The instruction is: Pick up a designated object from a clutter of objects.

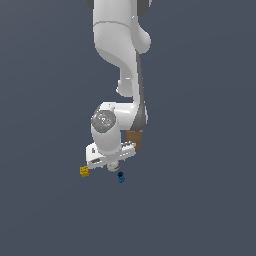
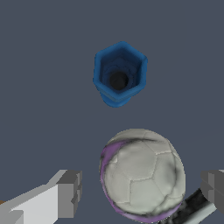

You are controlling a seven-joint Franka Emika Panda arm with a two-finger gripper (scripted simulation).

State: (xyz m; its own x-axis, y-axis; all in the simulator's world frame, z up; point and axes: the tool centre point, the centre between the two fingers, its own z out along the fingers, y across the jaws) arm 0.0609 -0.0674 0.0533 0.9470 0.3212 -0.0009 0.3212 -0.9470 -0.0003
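The designated object, a whitish-grey ball (image 2: 142,175) with purple and dark marks, lies between my two fingers. My gripper (image 2: 141,192) is open, and a small gap shows on each side between the grey pads (image 2: 70,194) and the ball. In the exterior view the gripper (image 1: 111,163) hangs low over the clutter, with the ball (image 1: 114,167) peeking out just beneath the hand. A black-and-white marker pen (image 2: 192,209) shows partly from under the ball.
A small blue hexagonal piece (image 2: 119,73) sits just past the ball, also seen as the blue piece (image 1: 121,176). A yellow block (image 1: 84,171) lies toward the exterior view's left. A brown box (image 1: 134,138) stands behind the arm, partly hidden.
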